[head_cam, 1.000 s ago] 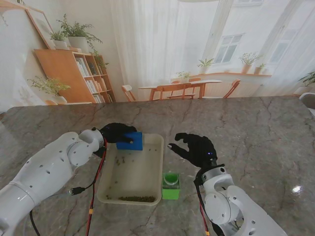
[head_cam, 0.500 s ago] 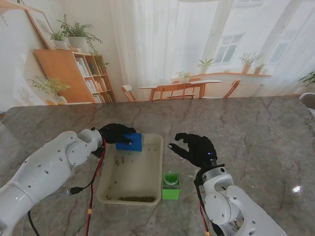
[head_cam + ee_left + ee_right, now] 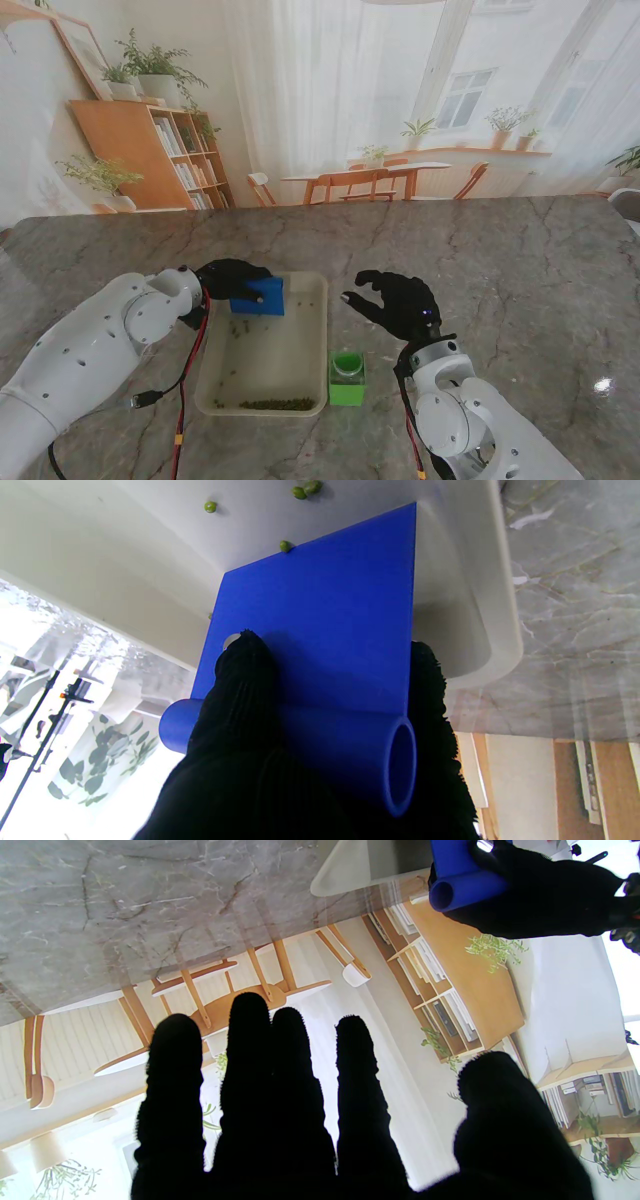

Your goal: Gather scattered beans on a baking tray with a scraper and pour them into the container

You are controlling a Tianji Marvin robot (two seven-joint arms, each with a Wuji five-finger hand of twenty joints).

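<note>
Matt blue plastic scraper (image 3: 320, 615), smooth cream tray (image 3: 312, 345), polished marble table (image 3: 520, 260)

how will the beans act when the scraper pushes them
The beans look small and round, so they will probably roll ahead of the scraper and some may slip past its edge. They look light. The tray has raised walls, which should likely stop them, as with the pile.

the scraper (image 3: 264, 296) in the black-gloved left hand (image 3: 229, 279) was solid blue. the tray (image 3: 310, 378) under it was cream white, speckled with small green beans (image 3: 277, 404). near the black right hand (image 3: 398, 304) stood a bright green container (image 3: 347, 378). the worktop (image 3: 520, 270) was grey-brown marble with pale veins. both arms were white.
</note>
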